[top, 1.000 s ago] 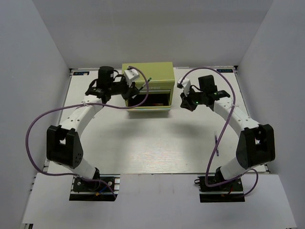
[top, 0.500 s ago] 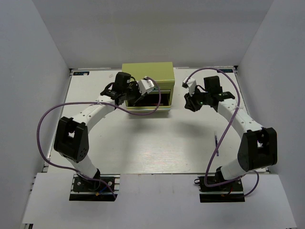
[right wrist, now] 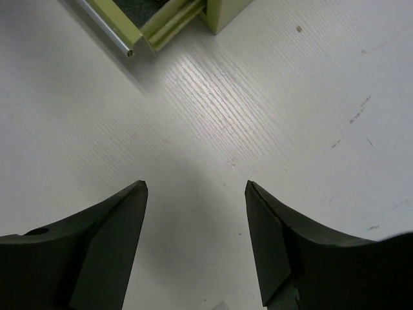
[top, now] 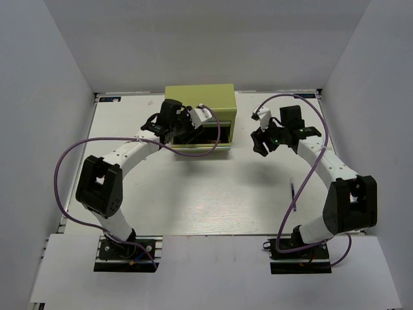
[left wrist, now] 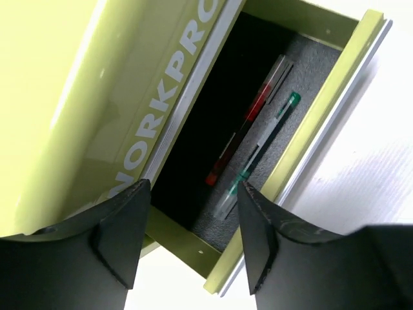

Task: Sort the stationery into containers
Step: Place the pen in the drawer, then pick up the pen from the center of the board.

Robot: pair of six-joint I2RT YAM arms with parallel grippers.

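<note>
The olive-green tool chest (top: 200, 98) stands at the back of the table with its lower drawer (top: 205, 149) pulled out. Inside the drawer (left wrist: 321, 111), on grey felt, lie a thin red-and-clear pen (left wrist: 250, 119) and a clear pen with green ends (left wrist: 260, 155), side by side. My left gripper (left wrist: 192, 187) hovers open just above the drawer's near corner, with nothing between its fingers. My right gripper (right wrist: 195, 185) stands open and empty over bare table to the right of the chest (right wrist: 222, 11). In the top view the left gripper (top: 187, 129) is over the drawer and the right gripper (top: 260, 140) is apart from it.
White walls close in the table on three sides. Purple cables loop from both arms, one hanging over the table at the right (top: 293, 194). The drawer's corner and rail (right wrist: 129, 42) jut toward the right gripper.
The left arm has come down lower over the open drawer, and its jaws have opened. The right gripper has opened too and shifted slightly right.
</note>
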